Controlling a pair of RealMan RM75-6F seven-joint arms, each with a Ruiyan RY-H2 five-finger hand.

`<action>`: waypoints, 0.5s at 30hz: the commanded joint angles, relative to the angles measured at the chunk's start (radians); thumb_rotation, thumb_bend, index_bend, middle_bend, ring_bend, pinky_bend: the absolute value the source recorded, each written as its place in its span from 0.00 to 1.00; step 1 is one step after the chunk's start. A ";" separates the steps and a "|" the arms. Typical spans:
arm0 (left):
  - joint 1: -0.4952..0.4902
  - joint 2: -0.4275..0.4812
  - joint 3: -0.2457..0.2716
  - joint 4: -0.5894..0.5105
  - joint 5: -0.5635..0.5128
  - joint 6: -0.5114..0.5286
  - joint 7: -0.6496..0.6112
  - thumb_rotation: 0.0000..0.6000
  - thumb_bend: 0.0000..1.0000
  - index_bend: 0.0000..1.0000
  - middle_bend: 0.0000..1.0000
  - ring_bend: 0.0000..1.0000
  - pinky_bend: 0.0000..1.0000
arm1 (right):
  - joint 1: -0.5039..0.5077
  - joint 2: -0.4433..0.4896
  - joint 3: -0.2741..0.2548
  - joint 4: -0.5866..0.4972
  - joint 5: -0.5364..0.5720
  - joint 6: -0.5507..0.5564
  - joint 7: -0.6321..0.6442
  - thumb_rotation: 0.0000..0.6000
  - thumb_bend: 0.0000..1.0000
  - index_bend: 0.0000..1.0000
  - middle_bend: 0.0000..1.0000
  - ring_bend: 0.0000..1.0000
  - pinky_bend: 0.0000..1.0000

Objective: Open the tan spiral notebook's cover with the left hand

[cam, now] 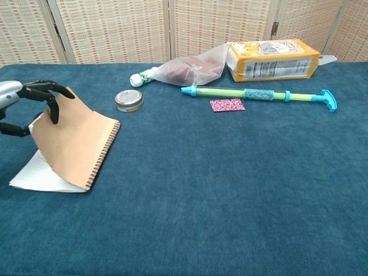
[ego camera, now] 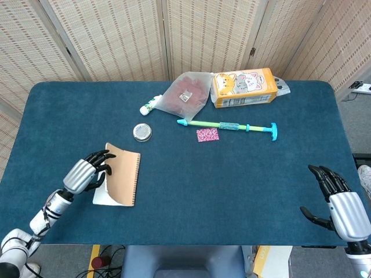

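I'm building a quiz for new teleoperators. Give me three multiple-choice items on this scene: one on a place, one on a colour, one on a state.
1. The round silver tin lies:
A. beyond the tan spiral notebook
B. beside the right hand
C. on the yellow carton

2. The small glittery square is:
A. green
B. pink
C. white

3. The notebook's cover is:
A. flat shut
B. torn off
C. lifted, white page showing

Answers:
1 A, the tin sits past the notebook.
2 B, the square is pink.
3 C, the left hand holds the cover up.
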 commanded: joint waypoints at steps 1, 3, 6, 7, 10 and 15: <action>0.007 0.045 0.002 -0.027 0.008 0.041 0.015 1.00 0.69 0.61 0.24 0.15 0.26 | 0.000 -0.002 0.000 0.000 -0.003 0.002 -0.001 1.00 0.24 0.02 0.16 0.10 0.15; 0.004 0.070 0.003 -0.054 0.014 0.063 0.036 1.00 0.69 0.61 0.24 0.15 0.26 | -0.001 -0.005 0.000 0.003 -0.005 0.004 0.002 1.00 0.24 0.02 0.16 0.10 0.15; -0.012 0.099 0.008 -0.110 0.032 0.089 0.074 1.00 0.69 0.61 0.24 0.15 0.26 | -0.003 -0.009 -0.002 0.010 -0.009 0.008 0.009 1.00 0.24 0.02 0.16 0.10 0.15; -0.022 0.110 0.012 -0.136 0.045 0.098 0.096 1.00 0.69 0.61 0.24 0.15 0.26 | -0.005 -0.009 -0.003 0.014 -0.011 0.011 0.011 1.00 0.24 0.02 0.16 0.10 0.15; -0.047 0.134 0.024 -0.205 0.076 0.111 0.154 1.00 0.69 0.60 0.24 0.15 0.26 | -0.009 -0.010 -0.005 0.020 -0.014 0.018 0.019 1.00 0.24 0.02 0.16 0.10 0.15; -0.096 0.191 0.046 -0.394 0.130 0.079 0.295 1.00 0.69 0.59 0.24 0.15 0.26 | -0.018 -0.011 -0.007 0.034 -0.015 0.031 0.036 1.00 0.24 0.02 0.16 0.10 0.15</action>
